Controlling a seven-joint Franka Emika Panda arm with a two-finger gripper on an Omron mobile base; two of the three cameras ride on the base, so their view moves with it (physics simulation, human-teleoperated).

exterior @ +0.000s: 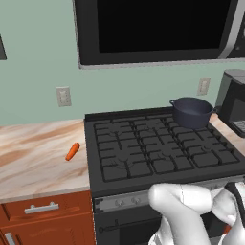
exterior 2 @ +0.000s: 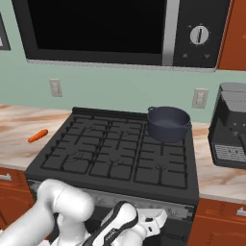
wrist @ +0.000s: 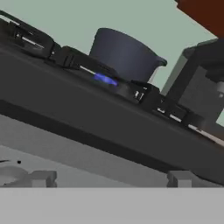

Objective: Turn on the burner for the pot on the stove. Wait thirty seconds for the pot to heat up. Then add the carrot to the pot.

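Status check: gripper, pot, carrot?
Gripper open, low at stove front. Pot on rear right burner, blue flame under it. Carrot on left counter, path unobstructed.

The robot arm (exterior: 184, 210) is made of smooth, glossy white shells with rounded shapes, like thick tubes with ball-like joints. Below the front strip of the stove (exterior 2: 115, 158), one big white rounded link (exterior 2: 65, 204) looks like a bulb. Next to it there is a dark, nearly black joint band (exterior 2: 115, 226) with small white lettering that is too small to read. A further white part (exterior 2: 151, 222) has a more angular form. I see no cables or screws on it.
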